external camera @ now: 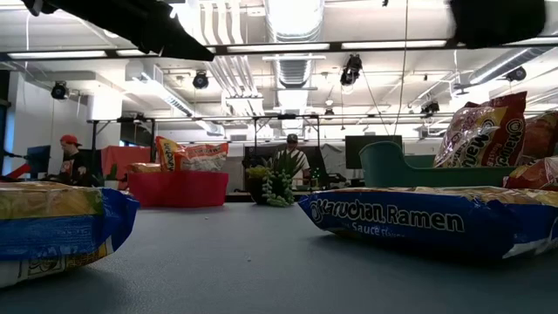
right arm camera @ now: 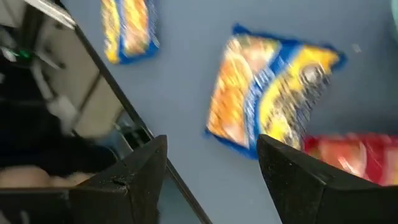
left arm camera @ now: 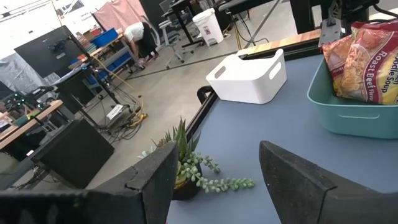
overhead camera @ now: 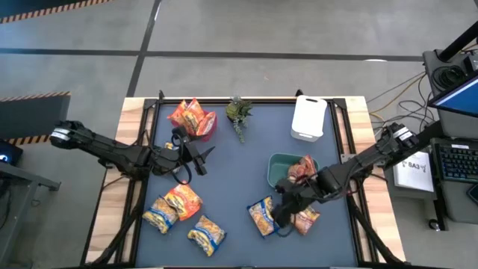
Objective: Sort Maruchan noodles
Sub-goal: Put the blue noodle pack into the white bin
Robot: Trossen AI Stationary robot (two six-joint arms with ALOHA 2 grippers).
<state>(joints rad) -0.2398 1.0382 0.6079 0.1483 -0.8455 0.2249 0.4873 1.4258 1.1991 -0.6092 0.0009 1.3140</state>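
Maruchan noodle packets lie on the blue mat. A yellow-and-blue packet and a red one lie at the near right. An orange packet and two yellow-and-blue ones lie at the near left. More packets sit in a red bin and a teal bin. My right gripper hovers open above the near-right yellow-and-blue packet, pointing down at a slant. My left gripper waits open at mid-left, with nothing between its fingers.
A small green plant stands at the far middle, beside a white bin at the far right. The teal bin stands just beyond my right gripper. Bare mat lies in the table's middle. People and desks show in the room beyond.
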